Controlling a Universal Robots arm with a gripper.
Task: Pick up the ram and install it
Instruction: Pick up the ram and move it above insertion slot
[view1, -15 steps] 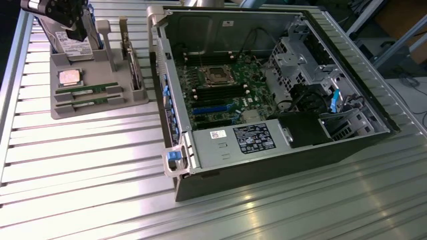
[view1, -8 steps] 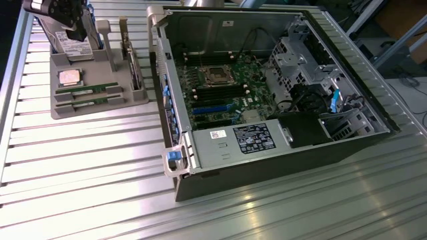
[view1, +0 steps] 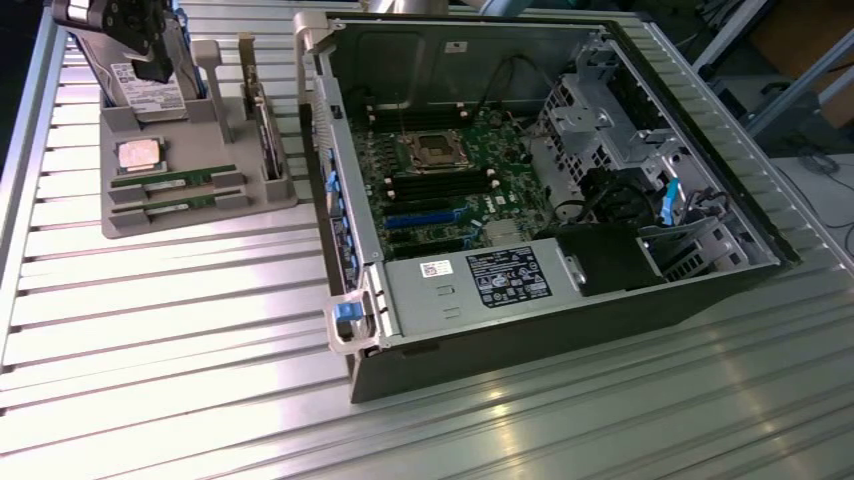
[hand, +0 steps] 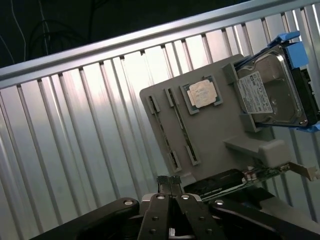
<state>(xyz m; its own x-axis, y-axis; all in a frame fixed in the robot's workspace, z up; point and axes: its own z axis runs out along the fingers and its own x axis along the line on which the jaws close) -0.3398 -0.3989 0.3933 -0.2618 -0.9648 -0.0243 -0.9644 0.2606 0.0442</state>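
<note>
So the whole thing sits on a ribbed aluminium surface with long grooves and a fair bit of glare off it. On the exterior view's left, at the far side, there's a grey tray and both memory modules stand on edge in its slots, side by side: one ram stick and, just nearer, the second ram stick, neither of them lifted. Just beyond them on the same tray sits the square silver CPU, with a hard drive standing up at the far end and an upright card along the tray's right edge. Right of the tray is the open computer case lying on its side, so you look straight down at the motherboard, with the power supply at the near end and a blue latch on the near-left corner. From the wrist view the tool has its two fingers pressed together with nothing between them, hanging above the tray's edge close to the ends of the ram slots and not touching either stick. As for the room, past the surface's raised edge rail it goes dark, with some loose cables, and at the far right of the exterior view there are metal frame struts and a bit of floor.
</note>
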